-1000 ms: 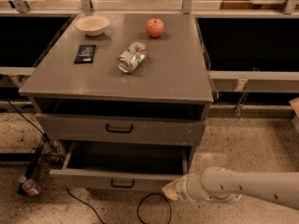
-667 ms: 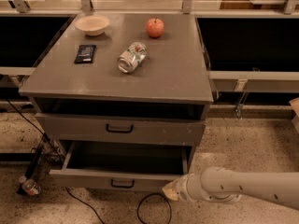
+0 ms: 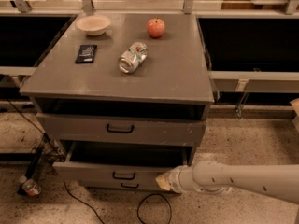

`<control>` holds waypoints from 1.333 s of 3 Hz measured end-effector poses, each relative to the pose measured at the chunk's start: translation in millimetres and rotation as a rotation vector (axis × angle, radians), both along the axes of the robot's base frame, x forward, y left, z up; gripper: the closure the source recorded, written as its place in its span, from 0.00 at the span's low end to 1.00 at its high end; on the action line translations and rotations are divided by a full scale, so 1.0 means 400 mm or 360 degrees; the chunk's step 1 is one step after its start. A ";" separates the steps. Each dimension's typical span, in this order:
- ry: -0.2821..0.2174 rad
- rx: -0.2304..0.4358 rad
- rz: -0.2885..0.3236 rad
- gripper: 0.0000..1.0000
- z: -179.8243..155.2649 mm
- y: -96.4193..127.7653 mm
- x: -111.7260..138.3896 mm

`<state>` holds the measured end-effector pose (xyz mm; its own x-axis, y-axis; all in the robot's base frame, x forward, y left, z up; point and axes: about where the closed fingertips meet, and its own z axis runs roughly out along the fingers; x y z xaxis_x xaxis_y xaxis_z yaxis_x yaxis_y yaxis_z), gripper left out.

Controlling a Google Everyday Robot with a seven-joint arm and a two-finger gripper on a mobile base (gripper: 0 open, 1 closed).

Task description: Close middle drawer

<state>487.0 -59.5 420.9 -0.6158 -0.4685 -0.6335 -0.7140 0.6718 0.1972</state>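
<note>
- Standing at frame centre, the grey cabinet (image 3: pixel 177 78) carries 3 drawers. Its flat top serves as a shelf, so loose items sit well apart from the work zone below.
- Robot arm (image 3: pixel 252 183) enters low from the R edge, approx. level w/ the middle drawer front. Judged a suitable height for a straight inward push.
- Middle drawer (image 3: pixel 84 170): 2nd of 3, standing out well past the top drawer (image 3: pixel 154 132) above it, so the task is not yet done. Low flat grey front panel w/ a small black bar handle (image 3: pixel 124 175) at centre. Interior is dark; contents not visible.
- Gripper (image 3: pixel 162 181): at the R end of the middle drawer front, touching or just beside it; cannot tell which. How far open it is cannot be told, and nothing is seen held. Pos. off the handle suggests a push on the panel, not a pull.
- Top items, not task-related: white bowl (image 3: pixel 93 24), crushed can (image 3: pixel 133 57) on its side, flat black object (image 3: pixel 86 53), red apple (image 3: pixel 156 28).
</note>
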 end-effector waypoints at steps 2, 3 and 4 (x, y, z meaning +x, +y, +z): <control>-0.0043 0.0010 -0.0014 1.00 0.007 0.044 0.064; -0.0080 0.0007 -0.0054 1.00 0.014 0.058 0.116; -0.0117 0.0009 -0.0074 1.00 0.023 0.067 0.155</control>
